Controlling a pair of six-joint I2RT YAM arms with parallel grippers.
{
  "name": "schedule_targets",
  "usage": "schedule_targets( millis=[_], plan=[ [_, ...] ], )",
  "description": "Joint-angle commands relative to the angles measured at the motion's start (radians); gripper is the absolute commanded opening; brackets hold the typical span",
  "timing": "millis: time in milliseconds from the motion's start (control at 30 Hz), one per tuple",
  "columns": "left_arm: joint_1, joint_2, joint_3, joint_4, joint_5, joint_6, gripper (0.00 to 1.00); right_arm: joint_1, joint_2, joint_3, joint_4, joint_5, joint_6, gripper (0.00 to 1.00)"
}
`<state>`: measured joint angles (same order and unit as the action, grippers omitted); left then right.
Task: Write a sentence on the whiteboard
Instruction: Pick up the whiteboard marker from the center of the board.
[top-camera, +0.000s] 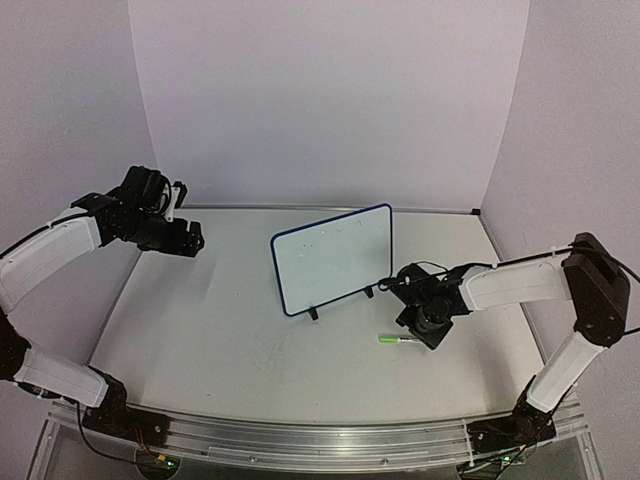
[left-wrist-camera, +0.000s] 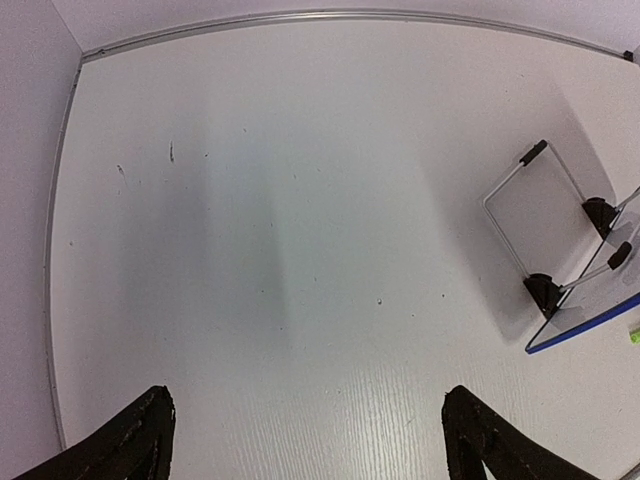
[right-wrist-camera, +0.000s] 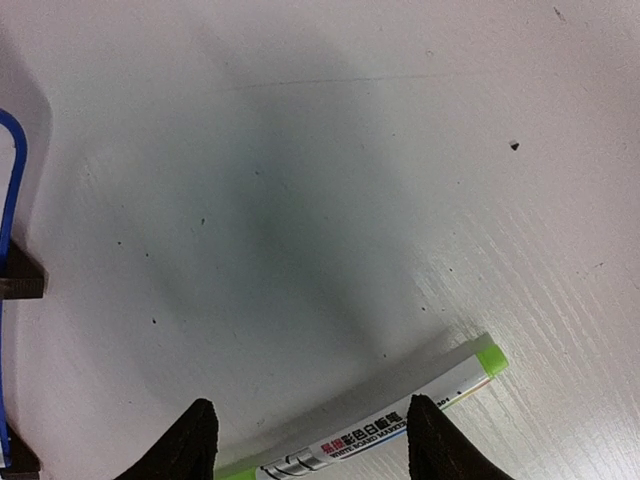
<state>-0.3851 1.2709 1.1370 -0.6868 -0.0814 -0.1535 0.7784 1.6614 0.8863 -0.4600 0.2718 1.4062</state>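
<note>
At the table's middle: the whiteboard (top-camera: 335, 255) stands propped on its wire stand, leaning back, with nothing legible written on it.
Just right of the board: a green-ended marker (right-wrist-camera: 400, 405) lies flat on the table (top-camera: 220, 330), apart from the stand's feet.
Right gripper (right-wrist-camera: 310, 440): low over the marker, jaws partway apart, nothing held.
Left gripper (left-wrist-camera: 308, 430): jaws wide and empty, above the table's far-left part.
Step in hand: judged to be picking up the marker.
Doing it well: the barrel slants across the gap and runs under 1 finger. Turn the wrist so the 2 fingers meet it squarely, then close near mid-barrel, leaving the cap end free.
</note>
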Motion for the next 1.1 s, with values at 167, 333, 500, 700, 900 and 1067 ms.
schedule_targets(
  millis=[167, 333, 500, 700, 900, 1067],
  plan=[
    [0.005, -0.002, -0.002, 0.032, 0.011, 0.005, 0.92, -0.004, -0.072, -0.059, -0.025, 0.016, 0.072, 0.62],
    [0.004, -0.001, -0.003, 0.030, 0.008, 0.005, 0.92, -0.004, -0.060, -0.059, -0.025, 0.015, 0.083, 0.62],
    [0.005, -0.002, -0.003, 0.029, 0.004, 0.005, 0.93, -0.003, -0.037, -0.042, -0.025, 0.033, 0.063, 0.59],
    [0.005, -0.001, -0.002, 0.027, 0.003, 0.006, 0.93, -0.009, 0.015, -0.004, -0.025, 0.033, 0.026, 0.53],
    [0.005, -0.004, -0.003, 0.027, -0.001, 0.006, 0.93, -0.010, 0.040, 0.025, -0.025, 0.054, -0.009, 0.45],
    [0.005, -0.008, -0.003, 0.026, -0.001, 0.006, 0.93, -0.016, 0.070, 0.039, -0.026, 0.051, -0.034, 0.40]
  ],
)
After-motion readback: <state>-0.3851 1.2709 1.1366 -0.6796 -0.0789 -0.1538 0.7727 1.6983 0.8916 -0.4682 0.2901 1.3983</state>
